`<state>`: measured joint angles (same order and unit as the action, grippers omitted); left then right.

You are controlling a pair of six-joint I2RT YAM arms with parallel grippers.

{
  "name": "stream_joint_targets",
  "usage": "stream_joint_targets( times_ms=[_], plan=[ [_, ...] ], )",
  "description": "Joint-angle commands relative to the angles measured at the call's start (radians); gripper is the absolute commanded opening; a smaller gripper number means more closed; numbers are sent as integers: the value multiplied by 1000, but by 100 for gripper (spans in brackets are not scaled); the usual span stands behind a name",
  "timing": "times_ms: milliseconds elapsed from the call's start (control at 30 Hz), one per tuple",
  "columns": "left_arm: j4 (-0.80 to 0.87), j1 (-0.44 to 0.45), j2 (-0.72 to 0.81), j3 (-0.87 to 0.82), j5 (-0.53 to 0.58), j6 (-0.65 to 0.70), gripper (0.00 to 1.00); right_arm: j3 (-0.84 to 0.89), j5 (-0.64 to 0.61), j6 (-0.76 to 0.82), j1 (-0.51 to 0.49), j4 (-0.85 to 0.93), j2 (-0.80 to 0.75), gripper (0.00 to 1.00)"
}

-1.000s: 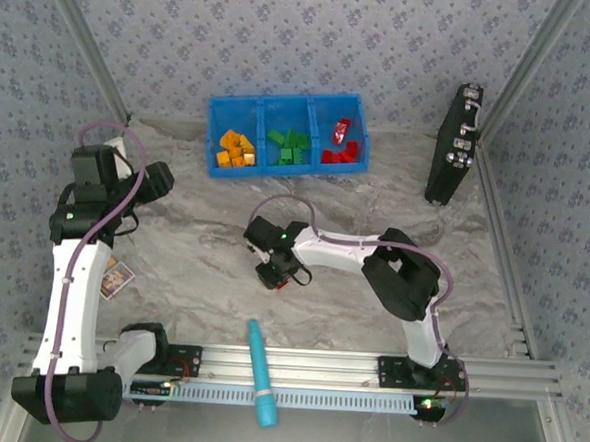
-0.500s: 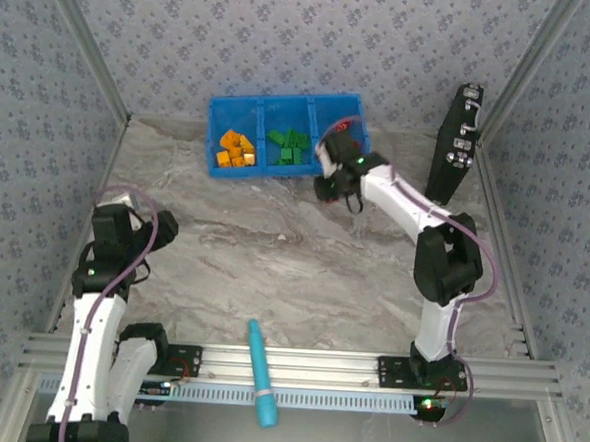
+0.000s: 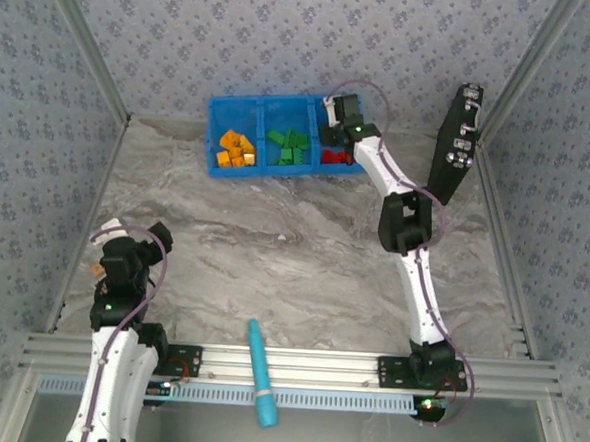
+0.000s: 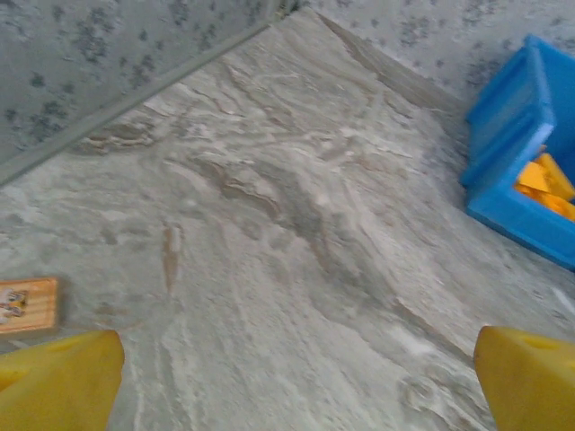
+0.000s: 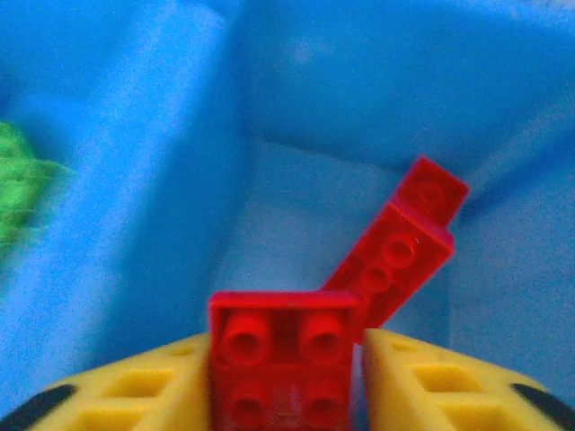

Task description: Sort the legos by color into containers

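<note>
The blue tray (image 3: 262,103) stands at the back of the table, with orange-yellow legos (image 3: 235,147) in its left compartment, green ones (image 3: 289,148) in the middle and red ones (image 3: 337,156) on the right. My right gripper (image 3: 332,133) hangs over the right compartment. In the right wrist view it (image 5: 286,382) is opening around a square red lego (image 5: 283,355), just above a long red brick (image 5: 400,247) leaning on the tray wall (image 5: 162,180). My left gripper (image 3: 133,249) is at the near left, open over bare table (image 4: 296,386); the tray corner (image 4: 503,108) lies far ahead.
An upright black case (image 3: 455,141) stands right of the tray, close to my right arm. A teal stick (image 3: 262,371) lies across the front rail. A small picture card (image 4: 27,305) lies on the table by my left gripper.
My right arm has swung from the table's middle out to the tray's right compartment. My left arm has drawn back from the far left to the near left.
</note>
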<state>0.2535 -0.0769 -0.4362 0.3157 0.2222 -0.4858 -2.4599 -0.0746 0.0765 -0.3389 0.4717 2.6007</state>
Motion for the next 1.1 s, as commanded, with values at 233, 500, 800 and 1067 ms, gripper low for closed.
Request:
stream_joint_targets(
  times_ms=[233,500,800,1067],
  plan=[
    [-625,-5,-247,-176,100,256,100,244,84,19,-8,-107,-226,99],
    [-985,4,-595,-134,-57,334,100,614,116,72,-32,-184,-581,99],
    [-1176,67,-1108,56,-89,438,100,1091,-18,5,6,-206,-993,99],
    [-1061,76,-1095,97,-108,451,100,1443,50,-99,78,-310,-1101,97]
  ],
)
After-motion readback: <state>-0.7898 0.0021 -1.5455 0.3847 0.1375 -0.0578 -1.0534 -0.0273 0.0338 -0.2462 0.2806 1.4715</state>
